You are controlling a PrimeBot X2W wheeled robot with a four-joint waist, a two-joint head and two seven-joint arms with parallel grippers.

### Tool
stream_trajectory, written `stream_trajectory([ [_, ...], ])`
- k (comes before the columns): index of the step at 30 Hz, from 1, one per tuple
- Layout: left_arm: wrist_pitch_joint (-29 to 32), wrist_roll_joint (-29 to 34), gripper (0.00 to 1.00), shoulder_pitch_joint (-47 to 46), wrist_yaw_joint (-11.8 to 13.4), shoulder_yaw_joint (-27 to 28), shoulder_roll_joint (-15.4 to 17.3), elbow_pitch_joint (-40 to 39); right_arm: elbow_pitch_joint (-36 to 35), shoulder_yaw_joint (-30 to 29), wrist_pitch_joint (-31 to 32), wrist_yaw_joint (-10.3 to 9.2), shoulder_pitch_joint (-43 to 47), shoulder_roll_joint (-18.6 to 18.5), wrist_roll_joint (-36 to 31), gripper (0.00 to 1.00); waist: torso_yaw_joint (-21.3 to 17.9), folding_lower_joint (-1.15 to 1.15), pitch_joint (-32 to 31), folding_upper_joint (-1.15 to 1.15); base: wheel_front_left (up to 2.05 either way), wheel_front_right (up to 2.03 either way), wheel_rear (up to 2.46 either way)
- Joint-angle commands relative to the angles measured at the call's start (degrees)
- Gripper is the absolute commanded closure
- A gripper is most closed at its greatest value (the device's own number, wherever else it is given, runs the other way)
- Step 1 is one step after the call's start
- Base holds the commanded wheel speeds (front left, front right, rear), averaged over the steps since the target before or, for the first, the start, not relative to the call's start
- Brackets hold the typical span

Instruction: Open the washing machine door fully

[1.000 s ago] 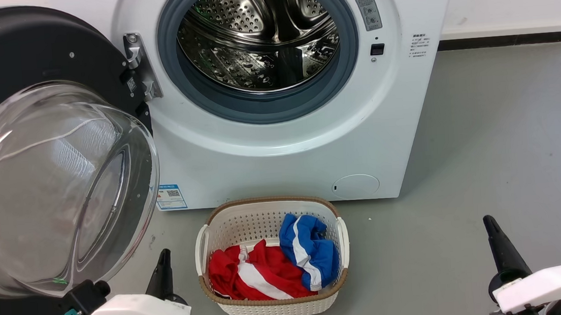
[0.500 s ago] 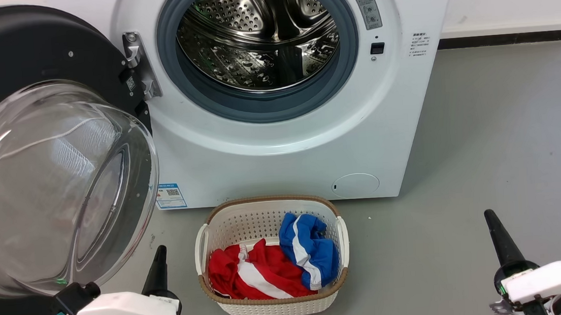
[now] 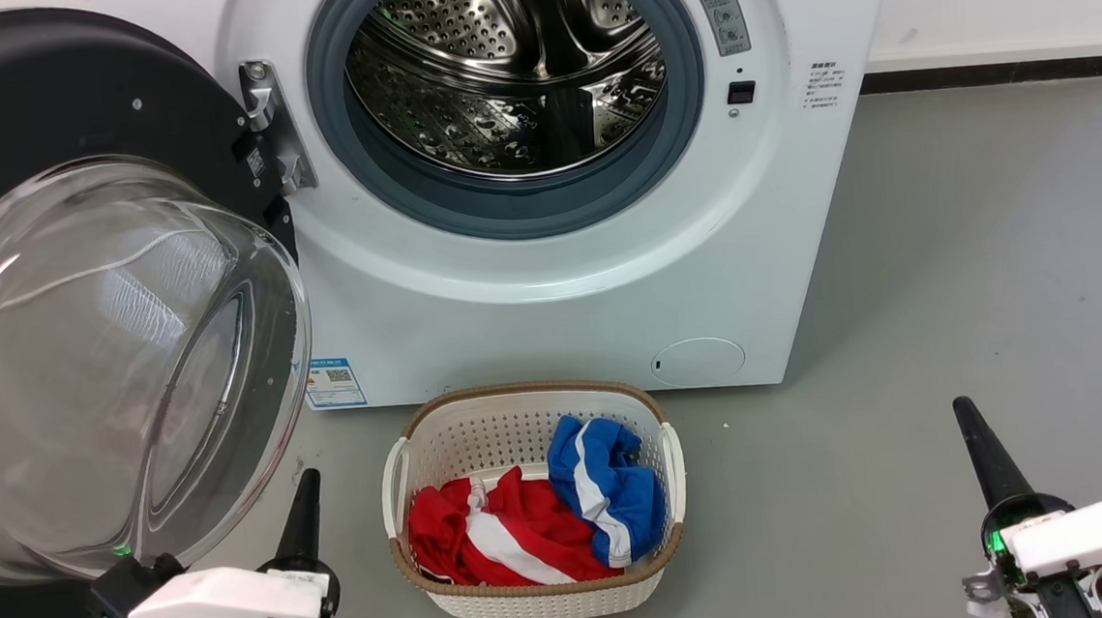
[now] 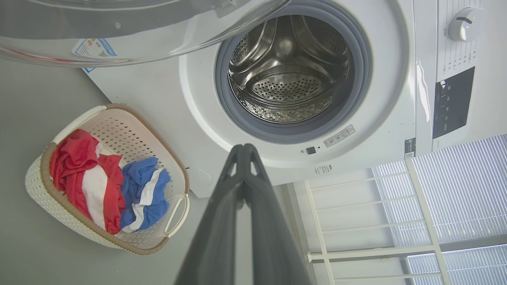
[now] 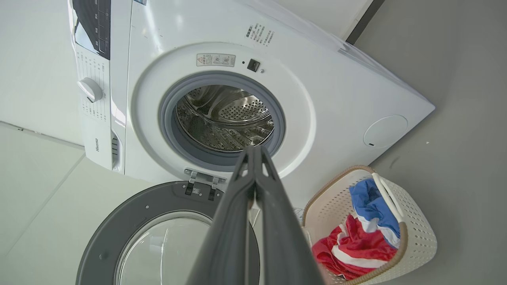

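White washing machine stands on grey floor, front facing the head camera. Washing machine door is swung wide open to the machine's left, hanging on the metal hinge; black rim and clear bulging glass bowl face outward, well off the opening. Steel drum is exposed, perforated, ringed by grey gasket; nothing seen inside it. White laundry basket with brown rim sits on the floor just in front of the machine, near the door's lower edge. In it a red-and-white garment lies beside a blue-and-white garment, touching. Left pincer is low at lower left, between door and basket, fingers together, holding nothing, touching nothing. Right pincer is at lower right over bare floor, well apart from machine and basket, fingers together, empty. Blue label sits at the machine's lower left corner.
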Motion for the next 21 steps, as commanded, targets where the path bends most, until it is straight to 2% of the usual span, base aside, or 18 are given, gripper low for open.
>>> stream_trajectory([
  [1, 0.3, -1.1, 1.0, -1.1, -0.5, 0.5, 0.1, -0.5, -0.3, -0.2, 0.2, 0.01, -1.3, 0.1, 1.3, 1.0, 0.0, 0.0, 0.0, 0.0, 0.0, 0.0, 0.0],
  [21, 3.3, -11.1, 1.0, -1.5, -2.5, 3.8, -1.3, -0.9, 1.5, -0.8, 1.5, 0.0, -3.2, 0.1, 12.9, 1.0, 0.0, 0.0, 0.3, 0.0, 0.0, 0.0, 0.0],
])
